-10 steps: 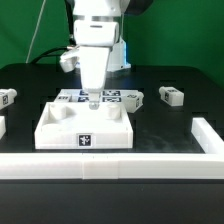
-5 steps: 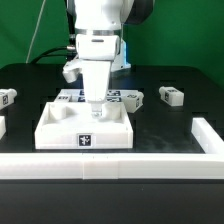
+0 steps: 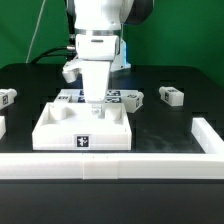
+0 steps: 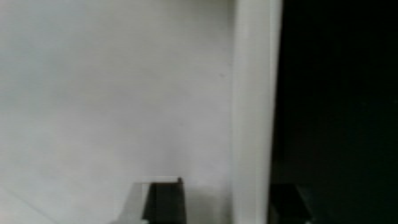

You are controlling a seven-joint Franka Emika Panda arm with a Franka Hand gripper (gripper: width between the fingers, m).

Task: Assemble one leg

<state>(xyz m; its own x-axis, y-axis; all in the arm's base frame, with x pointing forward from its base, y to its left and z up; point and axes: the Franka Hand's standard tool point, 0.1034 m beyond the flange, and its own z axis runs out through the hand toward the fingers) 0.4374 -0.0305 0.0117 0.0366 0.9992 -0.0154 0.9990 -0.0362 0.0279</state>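
Note:
A leg (image 3: pixel 172 96), a small white block with a marker, lies on the black table at the exterior view's right. A second leg (image 3: pixel 7 97) lies at the far left and a third (image 3: pixel 137 97) just behind the tray. The large white square tray (image 3: pixel 55 135) sits in the middle. My gripper (image 3: pixel 94 106) hangs low over the tray's back part and holds no leg. In the wrist view my gripper (image 4: pixel 230 205) shows two dark fingertips (image 4: pixel 166 203) set apart, with the tray's raised rim (image 4: pixel 254 100) between them.
The marker board (image 3: pixel 108 97) lies flat behind the tray. A low white wall (image 3: pixel 110 166) runs along the front and up the exterior view's right side (image 3: pixel 205 135). Another small white piece (image 3: pixel 2 126) sits at the left edge.
My gripper has come down a little toward the tray's back part, then held still. The tray has shifted slightly left, and the legs have not moved.

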